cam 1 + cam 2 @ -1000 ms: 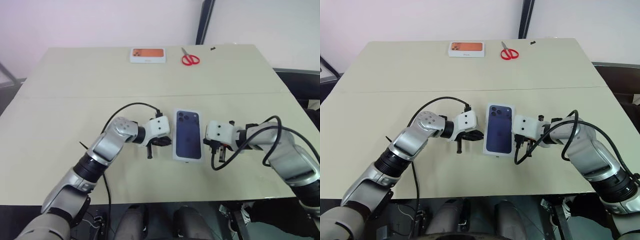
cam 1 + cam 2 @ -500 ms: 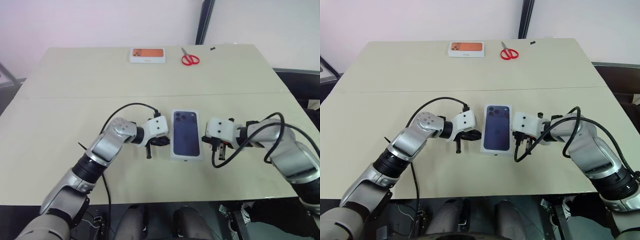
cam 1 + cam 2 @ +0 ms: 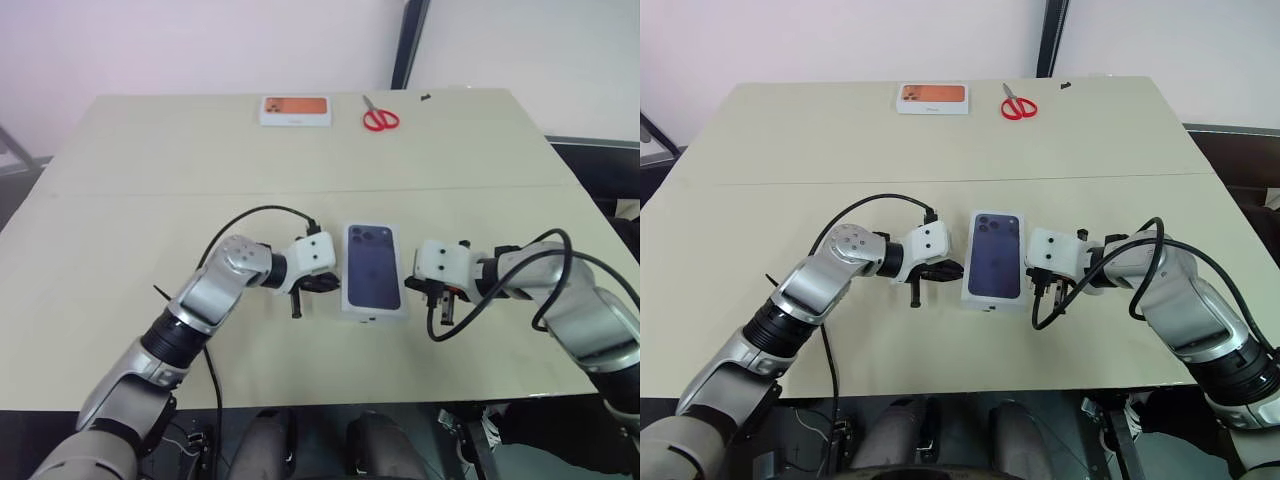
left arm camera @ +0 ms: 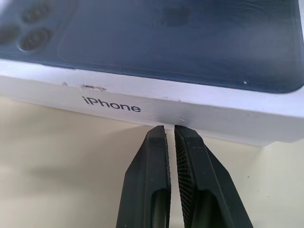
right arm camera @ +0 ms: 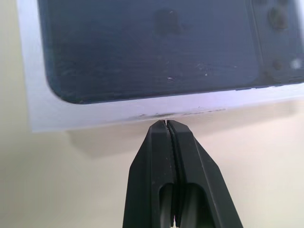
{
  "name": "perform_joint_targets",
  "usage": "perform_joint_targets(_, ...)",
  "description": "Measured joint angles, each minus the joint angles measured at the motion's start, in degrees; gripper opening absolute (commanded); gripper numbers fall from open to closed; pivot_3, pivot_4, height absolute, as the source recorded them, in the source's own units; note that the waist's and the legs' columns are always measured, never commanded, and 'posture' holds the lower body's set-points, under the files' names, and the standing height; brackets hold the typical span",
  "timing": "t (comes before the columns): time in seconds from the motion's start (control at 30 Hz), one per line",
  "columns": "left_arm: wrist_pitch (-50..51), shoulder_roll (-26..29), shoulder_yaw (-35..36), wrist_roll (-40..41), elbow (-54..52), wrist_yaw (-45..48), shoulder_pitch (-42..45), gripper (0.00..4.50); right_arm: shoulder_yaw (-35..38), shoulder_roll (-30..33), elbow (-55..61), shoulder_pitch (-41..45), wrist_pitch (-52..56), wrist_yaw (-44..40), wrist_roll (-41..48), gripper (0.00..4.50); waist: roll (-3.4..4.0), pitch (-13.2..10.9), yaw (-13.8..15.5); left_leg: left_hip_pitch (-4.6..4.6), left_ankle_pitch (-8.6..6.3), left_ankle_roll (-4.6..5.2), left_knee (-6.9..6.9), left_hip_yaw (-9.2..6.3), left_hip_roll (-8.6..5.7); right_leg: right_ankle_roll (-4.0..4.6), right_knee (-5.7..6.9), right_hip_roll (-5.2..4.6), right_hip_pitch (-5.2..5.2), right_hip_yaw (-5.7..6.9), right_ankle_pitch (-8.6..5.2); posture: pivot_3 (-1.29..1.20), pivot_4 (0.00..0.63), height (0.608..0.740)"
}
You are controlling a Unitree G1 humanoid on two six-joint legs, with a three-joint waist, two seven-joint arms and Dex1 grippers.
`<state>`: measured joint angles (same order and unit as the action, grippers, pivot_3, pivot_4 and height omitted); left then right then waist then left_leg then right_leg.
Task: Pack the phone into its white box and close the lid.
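The beige tabletop [image 3: 120,190] carries everything. Near the middle of its front edge lies the closed white box, only its lid [image 3: 373,271] in sight, the dark blue phone picture facing up; the phone itself is not visible. The left end effector [image 4: 170,130] has its 2 fingers nearly together, tips pressed against the lid's long side by the printed word. The right end effector [image 5: 165,124] is fully closed, tips touching the opposite long side. Along the far edge sit a flat white box with orange top [image 3: 295,109] and red scissors [image 3: 379,116].
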<state>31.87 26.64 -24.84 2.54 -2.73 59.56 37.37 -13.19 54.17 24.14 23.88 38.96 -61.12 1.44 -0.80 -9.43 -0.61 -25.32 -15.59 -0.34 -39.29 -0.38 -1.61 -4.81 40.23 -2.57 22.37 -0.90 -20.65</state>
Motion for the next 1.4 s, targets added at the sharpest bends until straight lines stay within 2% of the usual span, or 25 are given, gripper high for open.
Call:
perform_joint_targets(0.43, -0.4, 1.9, 3.2, 1.4, 0.3, -0.3, 0.0, 0.36, 1.3, 3.4, 0.0, -1.2, -0.7, -0.4, 0.4, 0.03, 0.00, 0.0, 0.1, 0.00, 0.00, 0.00, 0.00, 0.00, 0.00, 0.00, -0.01, 0.00, -0.01, 0.00, 0.00, 0.00, 0.150, 0.740)
perform_joint_targets(0.6, 0.0, -2.6, 8.3, 2.9, 4.5, -5.5, 4.1, 0.36, 7.1, 6.3, 0.1, -2.1, -0.6, -2.6, 4.0, 0.03, -0.01, 0.0, 0.6, -0.01, -0.01, 0.01, -0.04, 0.00, 0.00, 0.00, -0.01, 0.00, -0.03, 0.01, 0.00, 0.00, 0.150, 0.740)
perform_joint_targets(0.8, -3.0, -5.9, 6.5, 1.0, 13.5, -7.2, 9.4, 0.36, 10.1, 6.6, 5.9, -4.0, 2.5, -5.0, 11.5, 0.03, -0.01, 0.0, 0.8, 0.00, -0.01, 0.01, -0.04, 0.01, 0.00, 0.00, 0.00, 0.01, -0.02, 0.00, 0.00, 0.00, 0.150, 0.740)
perform_joint_targets(0.93, -5.4, -8.7, 3.4, -0.8, 20.0, -6.0, 12.4, 0.36, 7.4, 5.1, 10.4, -5.6, 4.4, -2.9, 12.8, 0.03, -0.01, 0.0, 1.2, -0.01, -0.01, 0.02, -0.08, 0.01, -0.01, 0.00, -0.01, 0.00, -0.04, 0.00, 0.00, 0.00, 0.150, 0.740)
perform_joint_targets(1.1, -6.8, -10.3, 1.4, -2.5, 24.4, -4.6, 14.4, 0.36, 1.1, 3.6, 10.5, -7.4, 4.3, 2.4, 8.7, 0.03, -0.02, 0.0, 1.3, -0.01, -0.01, 0.01, -0.10, 0.01, -0.01, 0.00, -0.01, 0.00, -0.05, -0.01, 0.00, 0.00, 0.150, 0.740)
perform_joint_targets(1.4, -8.8, -11.1, 0.9, -4.5, 25.8, -4.7, 14.0, 0.36, 0.0, 3.6, 10.4, -8.4, 3.1, 4.4, 7.3, 0.03, -0.18, 0.4, 1.3, 0.15, -0.01, 0.02, -0.11, -0.01, -0.01, 0.00, -0.02, 0.00, -0.25, 0.01, 0.00, 0.00, 0.150, 0.740)
